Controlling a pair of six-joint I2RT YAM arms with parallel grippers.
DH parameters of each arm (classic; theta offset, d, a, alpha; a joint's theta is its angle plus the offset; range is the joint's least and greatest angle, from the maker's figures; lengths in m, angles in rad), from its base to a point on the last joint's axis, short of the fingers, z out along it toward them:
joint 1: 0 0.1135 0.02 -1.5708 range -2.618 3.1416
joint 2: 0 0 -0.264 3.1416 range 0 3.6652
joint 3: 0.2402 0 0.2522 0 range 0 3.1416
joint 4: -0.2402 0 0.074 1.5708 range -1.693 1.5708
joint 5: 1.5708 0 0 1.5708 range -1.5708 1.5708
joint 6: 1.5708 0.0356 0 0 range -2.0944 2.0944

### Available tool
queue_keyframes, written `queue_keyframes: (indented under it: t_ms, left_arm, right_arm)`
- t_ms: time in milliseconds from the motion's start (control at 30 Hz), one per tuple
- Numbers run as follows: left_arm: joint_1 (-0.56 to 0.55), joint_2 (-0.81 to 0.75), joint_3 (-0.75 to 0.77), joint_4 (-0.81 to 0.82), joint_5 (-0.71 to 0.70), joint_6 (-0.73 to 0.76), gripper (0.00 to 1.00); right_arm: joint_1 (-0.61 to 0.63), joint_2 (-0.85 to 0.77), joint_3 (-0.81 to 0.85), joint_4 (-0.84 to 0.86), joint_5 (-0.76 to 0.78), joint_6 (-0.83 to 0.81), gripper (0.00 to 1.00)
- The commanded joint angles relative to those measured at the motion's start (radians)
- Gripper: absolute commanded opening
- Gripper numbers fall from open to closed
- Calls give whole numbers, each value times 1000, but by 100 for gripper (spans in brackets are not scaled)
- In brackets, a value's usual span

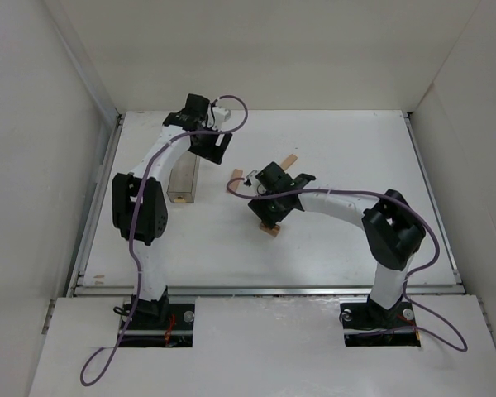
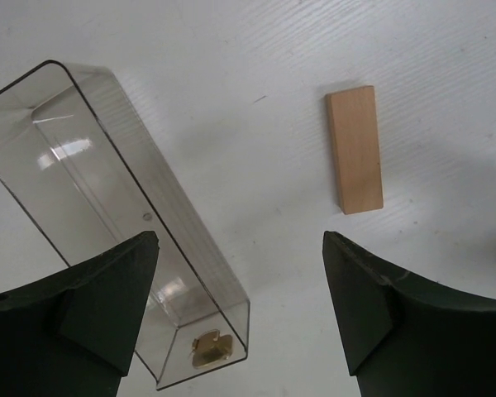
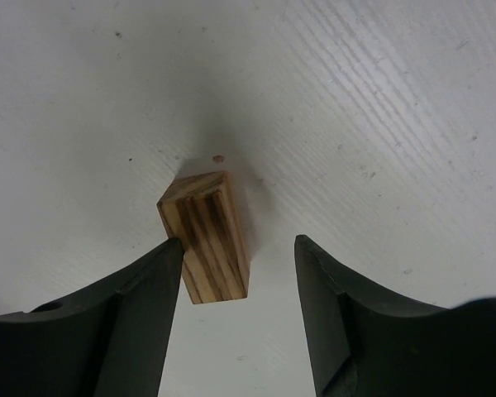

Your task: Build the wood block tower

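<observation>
A striped tan wooden block (image 3: 207, 240) lies on its side on the white table, between the open fingers of my right gripper (image 3: 240, 273) and close against its left finger. In the top view this block (image 1: 270, 229) pokes out just below the right gripper (image 1: 269, 215). A plain tan block (image 2: 355, 149) lies flat ahead of my open, empty left gripper (image 2: 240, 306). In the top view the left gripper (image 1: 211, 145) is at the back left. One more block lies near the table's middle, behind the right wrist.
A clear plastic rectangular box (image 2: 116, 198) lies on the table beside the left gripper, with a small gold piece at its near end; it also shows in the top view (image 1: 182, 184). White walls enclose the table on three sides.
</observation>
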Motion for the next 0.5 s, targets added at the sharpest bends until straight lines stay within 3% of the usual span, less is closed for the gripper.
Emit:
queue_keyframes:
  t_ms: [0, 233, 367, 467]
  left_arm:
    - [-41, -6, -9, -57, -2, 4, 79]
    - [-41, 66, 55, -88, 109, -51, 79]
    - [-64, 92, 64, -97, 95, -51, 79]
    - [-88, 126, 64, -97, 72, -51, 79]
  right_arm:
    - [18, -56, -43, 40, -12, 1, 62]
    - [18, -56, -98, 103, -21, 23, 63]
    - [18, -37, -109, 139, -21, 32, 63]
    - [18, -27, -109, 148, -1, 59, 53]
